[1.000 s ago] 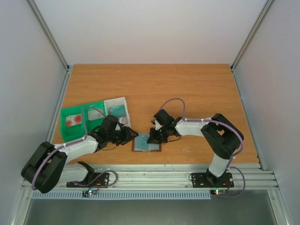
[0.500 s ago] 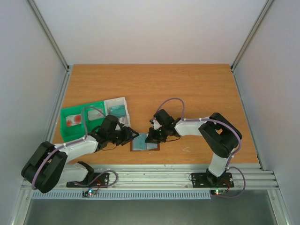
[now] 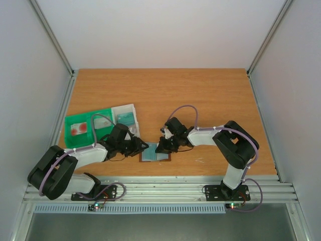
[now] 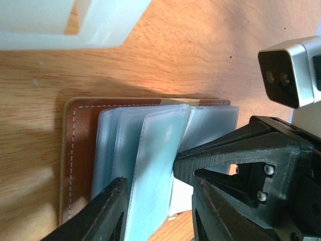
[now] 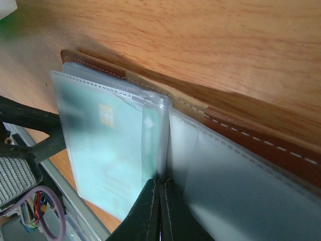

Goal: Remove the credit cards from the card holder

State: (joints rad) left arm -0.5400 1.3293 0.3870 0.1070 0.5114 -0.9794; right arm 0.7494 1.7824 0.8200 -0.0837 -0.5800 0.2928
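Just inside the middle of the table's [image 3: 210,95] near edge, the brown card holder [image 3: 155,155] lies open, its clear sleeves fanned upward. Reaching in from the left, the left gripper [image 3: 144,147] has its 2 jaws apart, 1 on either side of a raised sleeve. Opposite it, the right gripper [image 5: 159,185] has its jaws pressed together, tips down in the fold between sleeves. 1 teal-green card [image 5: 103,150] sits inside a sleeve just beside those tips. Farther back, near the left edge, stands a green and clear compartment tray [image 3: 70,143].
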